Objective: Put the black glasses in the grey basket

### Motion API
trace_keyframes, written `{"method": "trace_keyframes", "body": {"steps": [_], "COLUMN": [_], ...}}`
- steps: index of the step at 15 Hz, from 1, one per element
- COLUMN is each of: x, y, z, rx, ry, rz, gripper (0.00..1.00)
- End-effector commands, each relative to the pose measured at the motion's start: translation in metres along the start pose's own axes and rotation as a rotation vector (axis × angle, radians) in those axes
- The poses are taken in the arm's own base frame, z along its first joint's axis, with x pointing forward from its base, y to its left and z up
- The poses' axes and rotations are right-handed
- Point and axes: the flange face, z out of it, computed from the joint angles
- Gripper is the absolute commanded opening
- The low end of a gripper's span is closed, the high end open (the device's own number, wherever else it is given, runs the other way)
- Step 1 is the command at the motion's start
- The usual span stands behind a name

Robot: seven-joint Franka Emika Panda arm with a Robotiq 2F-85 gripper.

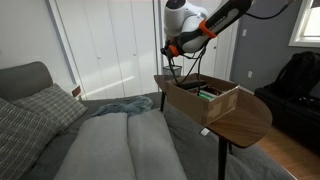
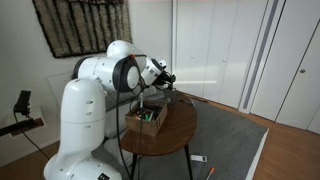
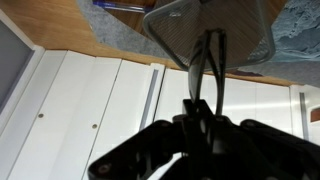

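Observation:
My gripper is shut on the black glasses, whose thin arms stick out from between the fingers. Beyond them in the wrist view is the grey basket, a mesh bin with its mouth facing the gripper. In both exterior views the gripper hovers above the far side of the round wooden table, and the glasses hang below it. The basket is on the table just below the gripper in the exterior views.
A wide brown cardboard box with items inside stands on the table next to the gripper. A grey bed with pillows and a blue-grey blanket lies beside the table. White closet doors stand behind.

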Motion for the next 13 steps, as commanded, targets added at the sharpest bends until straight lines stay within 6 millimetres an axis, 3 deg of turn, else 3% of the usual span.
{"method": "trace_keyframes", "body": {"steps": [1,3,6,7,9,11,12,13], "x": [0.006,0.008,0.022,0.027,0.031,0.031,0.047,0.047], "y": [-0.012,-0.008,0.026,0.051,0.087,0.132,0.100,0.116], "z": [-0.001,-0.011,-0.046,-0.062,-0.075,-0.087,-0.069,-0.073], "rx": [0.000,0.006,0.034,0.052,0.120,0.183,0.131,0.129], "ry": [0.003,0.009,0.023,0.018,-0.007,0.019,0.011,0.019], "rz": [-0.012,0.003,0.102,0.169,0.268,0.368,0.302,0.306], "gripper": [0.40,0.54,0.74,0.81,0.95,1.00,1.00,0.98]}}
